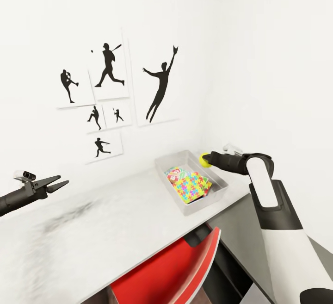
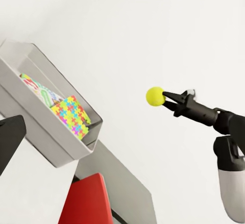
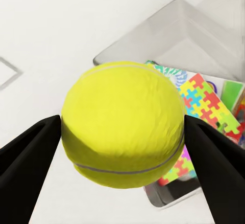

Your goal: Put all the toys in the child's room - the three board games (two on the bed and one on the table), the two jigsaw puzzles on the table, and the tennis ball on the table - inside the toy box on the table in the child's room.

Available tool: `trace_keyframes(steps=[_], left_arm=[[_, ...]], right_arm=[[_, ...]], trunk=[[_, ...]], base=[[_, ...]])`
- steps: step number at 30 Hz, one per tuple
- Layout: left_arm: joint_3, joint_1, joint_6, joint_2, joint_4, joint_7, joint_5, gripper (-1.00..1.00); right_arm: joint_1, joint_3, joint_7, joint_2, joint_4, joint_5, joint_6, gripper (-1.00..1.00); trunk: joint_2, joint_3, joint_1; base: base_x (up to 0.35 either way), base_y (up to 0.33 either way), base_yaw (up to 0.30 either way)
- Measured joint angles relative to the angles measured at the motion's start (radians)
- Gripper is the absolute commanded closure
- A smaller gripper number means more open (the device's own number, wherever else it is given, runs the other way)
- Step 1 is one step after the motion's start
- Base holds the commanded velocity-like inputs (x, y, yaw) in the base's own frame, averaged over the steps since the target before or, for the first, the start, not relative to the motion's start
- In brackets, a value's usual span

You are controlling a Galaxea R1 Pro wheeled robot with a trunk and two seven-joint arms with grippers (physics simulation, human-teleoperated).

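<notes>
One tennis ball [image 1: 204, 160] sits pinched in the right gripper [image 1: 206, 159], held above the toy box [image 1: 217, 192] near its far rim. Released there, it may bounce off the jigsaw puzzles [image 1: 194, 187] and out. The left gripper [image 1: 59, 183] hangs parted and empty.

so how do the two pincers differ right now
The right pincer is shut on the tennis ball; the left pincer is open and holds nothing. The right one is held over the toy box at its far rim; the left one hangs over bare table, well away from the box. Both are dark, with two tapered fingers.
</notes>
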Motion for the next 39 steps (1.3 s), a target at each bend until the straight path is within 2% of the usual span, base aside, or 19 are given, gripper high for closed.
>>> trace_keyframes(steps=[5,8,10,13,16,18,22,25,29,31,34,36,39], left_arm=[[0.0,0.0,0.0,0.0,0.0,0.0,0.0,-1.0],[0.0,0.0,0.0,0.0,0.0,0.0,-0.001,-1.0],[0.0,0.0,0.0,0.0,0.0,0.0,-0.001,-1.0],[0.0,0.0,0.0,0.0,0.0,0.0,-0.001,-1.0],[0.0,0.0,0.0,0.0,0.0,0.0,-0.001,-1.0],[0.0,0.0,0.0,0.0,0.0,0.0,-0.002,-1.0],[0.0,0.0,0.0,-0.001,-0.005,0.0,-0.001,-1.0],[-0.007,0.0,0.001,-0.013,-0.045,0.0,-0.003,-1.0],[-0.071,-0.009,0.02,-0.058,-0.07,0.0,-0.006,-1.0],[-0.085,-0.019,0.043,-0.081,-0.096,0.0,-0.006,-1.0],[-0.093,-0.03,0.134,-0.138,-0.195,0.002,-0.013,-1.0],[-0.095,-0.033,0.192,-0.191,-0.253,0.117,-0.02,-1.0],[-0.095,-0.036,0.224,-0.236,-0.28,0.24,-0.02,-1.0]], right_arm=[[0.0,0.0,-0.029,-0.001,0.013,0.007,0.0,1.0],[0.0,0.0,-0.036,-0.001,0.034,0.025,0.0,1.0],[0.0,0.0,-0.038,-0.001,0.048,0.046,-0.001,1.0],[-0.003,-0.001,-0.04,0.0,0.102,0.1,-0.007,1.0],[-0.007,-0.001,-0.04,0.009,0.162,0.175,-0.012,1.0],[-0.009,-0.001,-0.04,0.012,0.188,0.202,-0.02,1.0],[-0.009,-0.001,-0.039,0.01,0.21,0.22,-0.047,1.0],[-0.009,0.0,-0.038,0.013,0.226,0.222,-0.052,1.0],[-0.009,0.0,-0.038,0.014,0.231,0.224,-0.053,1.0],[-0.009,0.0,-0.037,0.014,0.231,0.225,-0.054,1.0],[-0.01,0.0,-0.037,0.01,0.231,0.226,-0.054,1.0],[-0.011,0.0,-0.037,0.008,0.231,0.225,-0.054,1.0],[-0.012,-0.001,-0.039,0.008,0.231,0.225,-0.054,1.0]], trunk=[[0.0,0.008,0.0],[0.0,0.013,0.0],[0.0,0.017,0.0],[0.0,0.022,0.0],[0.0,0.027,0.0],[0.0,0.03,0.0],[0.0,0.037,0.0],[0.0,0.042,0.0],[0.0,0.048,0.0],[0.0,0.051,0.0],[0.0,0.052,0.0],[0.0,0.052,0.0],[0.0,0.052,0.0]], base=[[0.0,0.0,0.0],[0.0,0.0,0.0],[0.0,0.0,0.0],[0.0,0.0,0.0],[0.0,0.0,0.0],[0.0,0.0,0.0],[0.0,0.0,0.0],[0.0,0.0,0.0],[0.0,0.0,0.0],[0.0,0.0,0.0],[0.0,0.0,0.0],[0.0,0.0,0.0],[0.0,0.0,0.0]])
